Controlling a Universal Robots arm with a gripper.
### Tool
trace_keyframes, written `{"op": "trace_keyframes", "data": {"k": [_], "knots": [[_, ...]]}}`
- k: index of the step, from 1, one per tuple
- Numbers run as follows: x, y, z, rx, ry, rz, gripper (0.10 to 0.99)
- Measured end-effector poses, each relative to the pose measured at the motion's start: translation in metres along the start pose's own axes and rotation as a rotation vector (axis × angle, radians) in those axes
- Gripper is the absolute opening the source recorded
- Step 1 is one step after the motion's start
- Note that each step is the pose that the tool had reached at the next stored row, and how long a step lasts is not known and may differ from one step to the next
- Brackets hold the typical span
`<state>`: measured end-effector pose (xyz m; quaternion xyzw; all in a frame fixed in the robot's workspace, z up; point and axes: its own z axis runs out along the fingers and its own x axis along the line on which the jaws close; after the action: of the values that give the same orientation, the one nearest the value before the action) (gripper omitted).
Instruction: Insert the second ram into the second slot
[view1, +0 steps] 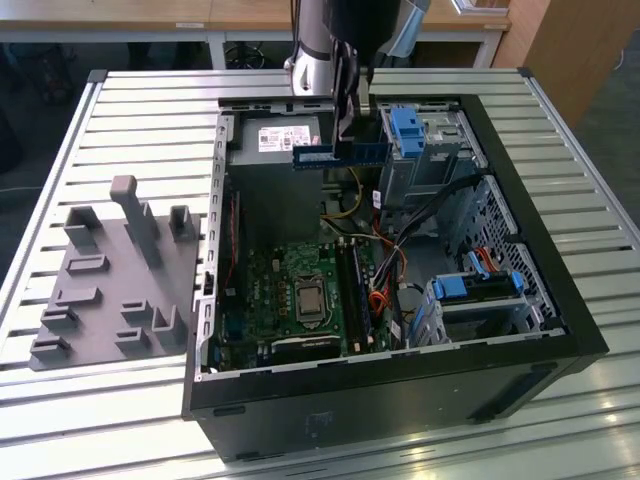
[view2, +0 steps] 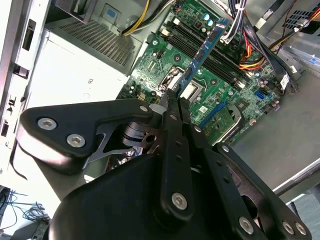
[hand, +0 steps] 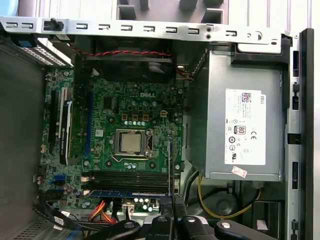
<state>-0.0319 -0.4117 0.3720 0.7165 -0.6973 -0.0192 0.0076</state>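
My hand (view1: 348, 135) is clamping the second ram (view1: 372, 152), holding it level above the open computer case (view1: 400, 380), high over the motherboard (view1: 290, 290). The memory slots (view1: 356, 290) are lying beside orange cables (view1: 378, 298), toward the exterior view's right.

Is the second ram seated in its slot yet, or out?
Out: the end effector holds the second ram in the air, above the motherboard.
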Motion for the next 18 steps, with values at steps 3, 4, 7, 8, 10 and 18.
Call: {"op": "trace_keyframes", "data": {"k": [3,4,7,8,10,18], "knots": [[0.0015,0.0,-0.0001,0.0,0.0,0.0,0.129],[0.002,0.0001,-0.0001,0.0,0.0001,0.0,0.129],[0.0035,0.0001,-0.0001,0.0,0.0,0.0,0.129],[0.004,0.0001,-0.0001,0.0,0.0,0.0,0.129],[0.005,0.0001,-0.0001,0.0,0.0,0.0,0.129],[0.0087,0.0002,-0.0002,0.0,0.0,0.0,0.129]]}}
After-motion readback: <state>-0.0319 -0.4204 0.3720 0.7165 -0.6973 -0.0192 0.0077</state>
